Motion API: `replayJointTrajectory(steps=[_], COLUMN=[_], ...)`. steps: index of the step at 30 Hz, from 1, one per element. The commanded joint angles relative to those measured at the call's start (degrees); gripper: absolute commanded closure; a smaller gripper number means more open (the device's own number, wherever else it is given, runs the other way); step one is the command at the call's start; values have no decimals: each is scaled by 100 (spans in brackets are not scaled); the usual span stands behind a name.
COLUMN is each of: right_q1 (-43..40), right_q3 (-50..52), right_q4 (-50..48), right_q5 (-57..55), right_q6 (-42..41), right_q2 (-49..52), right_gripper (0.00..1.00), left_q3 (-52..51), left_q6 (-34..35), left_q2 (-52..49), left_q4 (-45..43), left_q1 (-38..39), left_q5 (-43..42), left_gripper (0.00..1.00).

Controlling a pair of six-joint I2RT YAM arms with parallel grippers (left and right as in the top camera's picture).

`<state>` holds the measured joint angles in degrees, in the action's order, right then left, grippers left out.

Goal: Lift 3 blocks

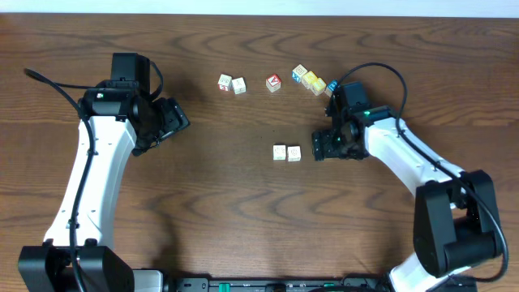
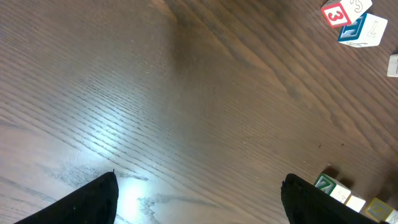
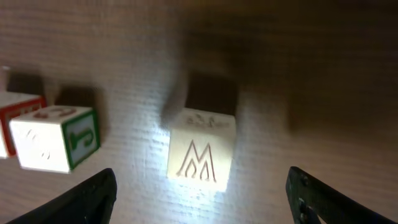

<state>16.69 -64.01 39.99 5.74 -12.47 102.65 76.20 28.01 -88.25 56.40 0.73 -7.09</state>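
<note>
The block nearest to being lifted is the cream M block point(image 3: 201, 152), which lies flat on the table point(image 1: 243, 203) with its carved letter facing the right wrist camera. The right gripper point(image 3: 200, 186) hangs directly over the M block, its jaws spread wide to either side and neither finger touching it. Overhead, the M block itself cannot be seen, and it is probably hidden under that gripper. To the view's left of the M block, clearly apart from it, stands a green-lettered block point(image 3: 53, 138), and a red-trimmed block point(image 3: 5, 124) sits against that one's far side at the frame edge. These are likely the pale pair point(image 1: 280, 152) that the overhead view shows just beside the right gripper. The left gripper point(image 2: 199, 180) is well apart from the M block, across the table, with its jaws spread over bare wood and holding nothing. The main risk is an uneven close. The cube is tiny against the wide jaws and sits slightly skewed, so one finger may reach it first and slide or spin it across the smooth wood. Coming down too low could jam the fingertips into the table, and drifting toward the green-lettered block could knock that one askew
</note>
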Motion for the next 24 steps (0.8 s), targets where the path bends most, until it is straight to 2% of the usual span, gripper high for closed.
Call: replayJointTrajectory(steps=[1, 4, 12, 17, 22, 24], right_q1=[136, 168, 190, 280, 503, 553], right_q3=[0, 0, -2, -2, -7, -7], right_q4=[-92, -197, -385, -380, -337, -308], right_q5=[-179, -232, -227, -225, -227, -225], right_q6=[-177, -332, -339, -337, -433, -557], right_q2=[306, 420, 420, 417, 417, 417], right_gripper=[17, 21, 50, 58, 59, 64], left_q3=[-33, -33, -33, -33, -33, -33], left_q6=[-101, -101, -101, -101, -101, -101], left_q2=[48, 48, 48, 48, 48, 48], left_q4=[11, 11, 11, 11, 11, 11], left_q1=[-24, -24, -24, -24, -24, -24], left_q5=[83, 83, 83, 83, 83, 83], left_gripper=[16, 16, 16, 16, 16, 16])
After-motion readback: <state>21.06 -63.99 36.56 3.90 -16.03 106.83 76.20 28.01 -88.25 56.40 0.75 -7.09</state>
